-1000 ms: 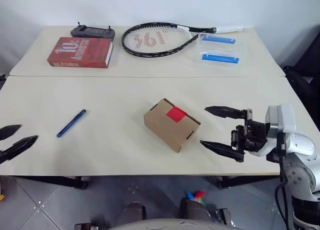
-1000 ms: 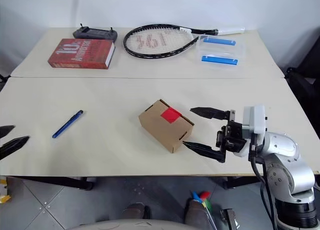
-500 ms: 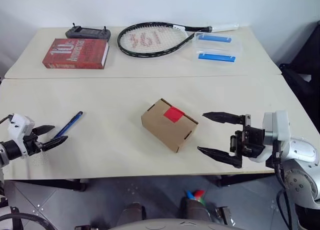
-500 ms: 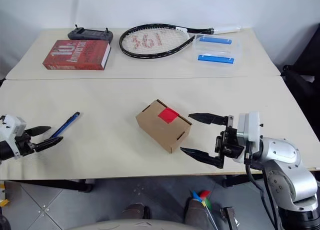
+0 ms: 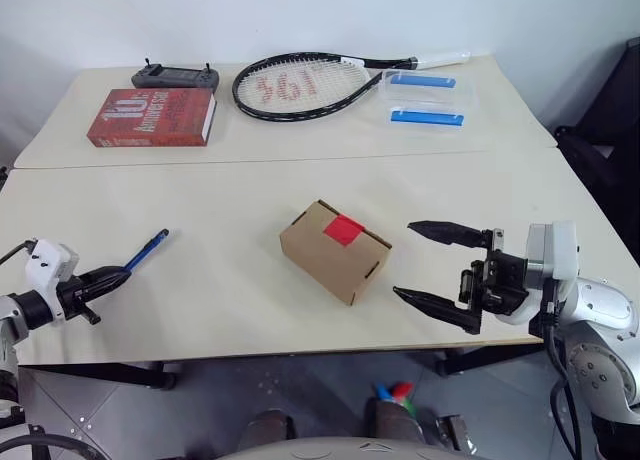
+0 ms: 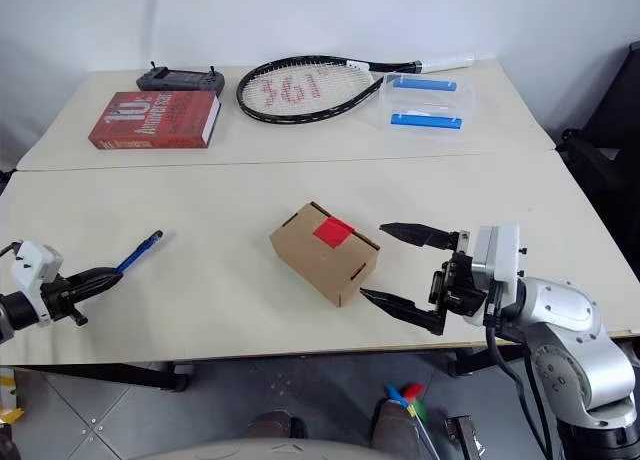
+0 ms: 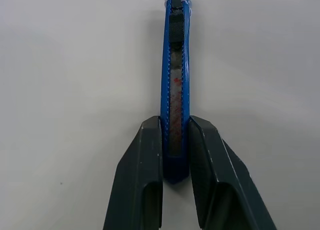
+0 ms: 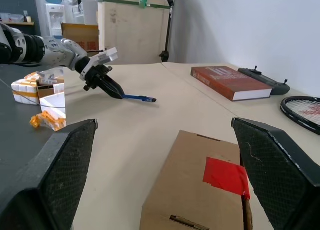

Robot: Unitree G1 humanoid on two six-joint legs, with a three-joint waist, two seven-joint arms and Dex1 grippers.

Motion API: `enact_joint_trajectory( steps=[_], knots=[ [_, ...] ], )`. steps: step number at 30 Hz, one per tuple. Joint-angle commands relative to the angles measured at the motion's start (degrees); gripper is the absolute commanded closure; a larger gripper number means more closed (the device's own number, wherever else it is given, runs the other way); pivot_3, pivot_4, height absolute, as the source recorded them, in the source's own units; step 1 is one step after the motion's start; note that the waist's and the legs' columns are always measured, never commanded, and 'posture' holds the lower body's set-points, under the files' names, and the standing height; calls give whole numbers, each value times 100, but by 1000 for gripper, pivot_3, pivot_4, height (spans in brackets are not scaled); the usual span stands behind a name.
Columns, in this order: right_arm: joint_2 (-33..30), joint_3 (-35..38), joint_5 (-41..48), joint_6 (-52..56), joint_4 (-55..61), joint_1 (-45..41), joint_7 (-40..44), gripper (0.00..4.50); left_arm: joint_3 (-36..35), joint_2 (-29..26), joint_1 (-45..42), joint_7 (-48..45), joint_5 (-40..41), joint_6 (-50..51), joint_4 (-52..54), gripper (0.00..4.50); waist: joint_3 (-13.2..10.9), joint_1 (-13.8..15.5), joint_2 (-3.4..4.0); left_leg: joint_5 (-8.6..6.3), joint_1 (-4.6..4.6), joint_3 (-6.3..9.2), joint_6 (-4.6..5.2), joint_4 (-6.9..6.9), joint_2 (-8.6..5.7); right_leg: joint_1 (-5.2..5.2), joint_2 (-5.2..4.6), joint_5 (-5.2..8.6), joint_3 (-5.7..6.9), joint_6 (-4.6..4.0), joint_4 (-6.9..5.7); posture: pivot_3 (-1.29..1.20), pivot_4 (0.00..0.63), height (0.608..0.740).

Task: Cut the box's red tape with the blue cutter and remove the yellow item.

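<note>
On the pale tabletop (image 5: 230, 190) the left gripper (image 7: 175, 160) pinches the blue cutter (image 7: 175, 85) at its rear end; lift it level, without twisting; the right gripper (image 5: 428, 265) gapes empty beside the box (image 5: 335, 250), red tape (image 5: 347, 230) up.

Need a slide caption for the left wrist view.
Left end effector closed on the near end of the blue cutter, which lies flat on the table.

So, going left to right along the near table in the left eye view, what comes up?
Left gripper → blue cutter → box with red tape → right gripper.
</note>
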State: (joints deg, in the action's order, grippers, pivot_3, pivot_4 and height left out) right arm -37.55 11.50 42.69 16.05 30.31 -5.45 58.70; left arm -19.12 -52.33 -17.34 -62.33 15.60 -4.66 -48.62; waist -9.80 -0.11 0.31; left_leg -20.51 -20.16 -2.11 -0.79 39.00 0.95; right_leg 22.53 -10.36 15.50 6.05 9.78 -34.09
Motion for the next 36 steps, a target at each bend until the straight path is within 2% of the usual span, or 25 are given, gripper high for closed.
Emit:
enact_joint_trajectory(
  steps=[1,6,9,11,15,18,20,22,25,27,30,32,34,36],
  knots=[
    [23,-24,68,-67,184,-103,-52,0,224,184,248,36,-160,92,26,4103,0,1,0,0,0,0,1,0,0,0,0,0,0,0,0,0,150,740],
    [-2,-77,73,-60,157,-148,-39,0,132,295,389,-18,25,3,743,4103,0,14,0,-7,-1,-2,8,1,-2,0,-4,0,0,0,2,0,150,740],
    [-38,-51,187,9,202,-182,-49,0,157,348,650,-318,227,-440,2064,4103,-5,46,-9,-11,-6,-2,10,4,-2,0,-5,-1,2,2,7,0,150,740],
    [-6,61,579,238,299,-225,-242,0,195,314,864,-505,344,-539,2880,4103,-18,47,-31,-15,-13,-2,10,9,-2,4,-5,-2,2,3,11,0,150,740],
    [-380,12,968,729,529,-67,-78,0,545,-91,1202,-920,-11,-986,3920,4103,-31,13,-52,-20,-17,0,5,10,5,5,0,-2,7,2,20,0,150,740],
    [-572,-183,813,840,706,79,-44,0,844,-55,1143,-857,45,-718,4613,4103,-32,8,-49,-27,-17,-3,9,7,6,5,1,-2,8,2,28,0,150,740],
    [-708,-427,384,905,848,163,-206,0,1238,51,1052,-824,-97,-612,5104,4103,-32,10,-49,-29,-17,-4,12,8,5,4,0,-2,7,3,28,0,150,740],
    [-773,-564,375,1201,1024,194,-511,0,1538,219,936,-637,-201,-367,5416,4103,-33,20,-50,-30,-17,-6,12,8,5,4,-1,-2,7,3,28,0,150,740],
    [-905,-735,351,1559,1323,316,-783,0,2090,444,795,-355,-488,223,5906,4103,-34,36,-52,-30,-19,-5,12,10,5,5,0,-2,8,3,28,0,150,740],
    [-1162,-897,13,1658,1518,468,-786,0,2458,468,659,-280,-809,518,6148,4103,-34,56,-53,-30,-19,-5,12,10,5,5,0,-2,8,3,29,0,150,740],
    [-1352,-1061,-201,1811,1729,706,-943,0,2815,685,366,23,-944,1429,6473,4103,-35,117,-55,-31,-21,-5,13,10,3,5,0,-2,8,3,34,0,150,740],
    [-1243,-1027,-143,1874,1797,855,-1166,386,3176,756,207,94,-1170,2017,6823,4103,-39,147,-64,-31,-21,-5,13,13,4,4,2,-2,8,3,34,0,150,740],
    [-1398,-1161,-425,1934,1823,962,-1213,971,3642,734,91,38,-1342,2845,7224,4103,-39,152,-65,-31,-22,-5,13,14,4,4,1,-2,8,3,34,0,150,740],
    [-1454,-1358,-641,1959,1862,956,-1236,1666,3809,771,82,150,-1429,3206,7519,4103,-39,157,-65,-32,-23,-5,14,14,2,4,1,-2,8,3,36,0,150,740]
  ],
)
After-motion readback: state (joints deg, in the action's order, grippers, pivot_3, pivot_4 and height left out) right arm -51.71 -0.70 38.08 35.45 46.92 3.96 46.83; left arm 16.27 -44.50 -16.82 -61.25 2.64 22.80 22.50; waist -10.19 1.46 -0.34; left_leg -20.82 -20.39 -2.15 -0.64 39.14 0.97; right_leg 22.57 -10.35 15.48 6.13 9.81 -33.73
